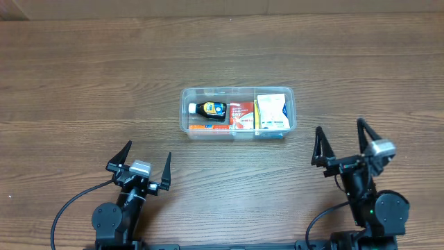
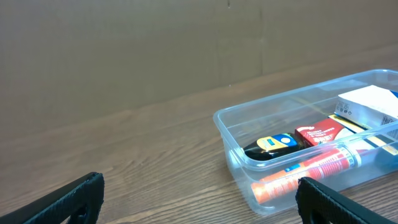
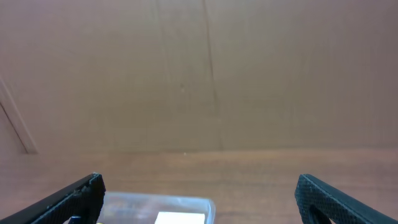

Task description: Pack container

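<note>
The clear plastic container [image 1: 288, 90] sits at the table's middle. Inside lie a small dark bottle with a white cap [image 1: 208, 109], an orange tube [image 1: 208, 127], a red box [image 1: 241, 114] and a white box [image 1: 272, 113]. In the left wrist view the container [image 2: 233, 127] is at the right with the bottle [image 2: 273, 146], the tube [image 2: 305, 171] and the red box [image 2: 320, 132] in it. My left gripper [image 1: 143, 161] is open and empty, near and left of the container. My right gripper [image 1: 342, 142] is open and empty, near and right of it. The right wrist view shows the container's far corner [image 3: 205, 204].
The wooden table [image 1: 83, 83] stretches all round the container. A brown wall [image 3: 199, 74] stands behind the table.
</note>
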You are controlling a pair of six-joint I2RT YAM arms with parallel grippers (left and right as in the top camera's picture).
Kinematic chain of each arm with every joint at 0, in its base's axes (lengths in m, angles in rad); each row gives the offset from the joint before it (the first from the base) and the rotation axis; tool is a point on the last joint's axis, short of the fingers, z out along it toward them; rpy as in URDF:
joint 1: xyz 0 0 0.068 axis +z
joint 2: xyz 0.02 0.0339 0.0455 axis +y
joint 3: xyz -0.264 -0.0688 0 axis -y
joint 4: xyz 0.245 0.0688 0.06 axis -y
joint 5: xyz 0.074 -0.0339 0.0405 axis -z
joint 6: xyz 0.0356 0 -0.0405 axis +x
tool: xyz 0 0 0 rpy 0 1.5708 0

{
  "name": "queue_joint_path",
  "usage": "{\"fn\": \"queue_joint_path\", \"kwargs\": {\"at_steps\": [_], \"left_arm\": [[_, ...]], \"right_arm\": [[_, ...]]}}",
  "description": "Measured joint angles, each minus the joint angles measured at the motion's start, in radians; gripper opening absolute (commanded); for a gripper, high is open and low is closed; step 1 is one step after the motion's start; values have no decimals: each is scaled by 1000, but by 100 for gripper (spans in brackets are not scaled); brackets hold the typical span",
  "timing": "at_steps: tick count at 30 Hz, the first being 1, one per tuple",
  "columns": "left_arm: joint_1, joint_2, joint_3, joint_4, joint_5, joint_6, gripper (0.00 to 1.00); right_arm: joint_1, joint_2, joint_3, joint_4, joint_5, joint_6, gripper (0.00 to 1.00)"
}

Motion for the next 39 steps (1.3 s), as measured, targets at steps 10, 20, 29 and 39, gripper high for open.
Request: {"fn": "queue_joint_path", "kwargs": {"at_steps": [10,20,29,39], "left_arm": [[0,0,0,0,0,0,100],[0,0,0,0,0,0,100],[0,0,0,0,0,0,100],[0,0,0,0,0,0,100]], "right_arm": [[0,-120,-126,37,0,0,100],[0,-217,-208,36,1,0,100],[0,-219,-211,-85,1,0,100],[0,-219,-211,-129,1,0,100]]}}
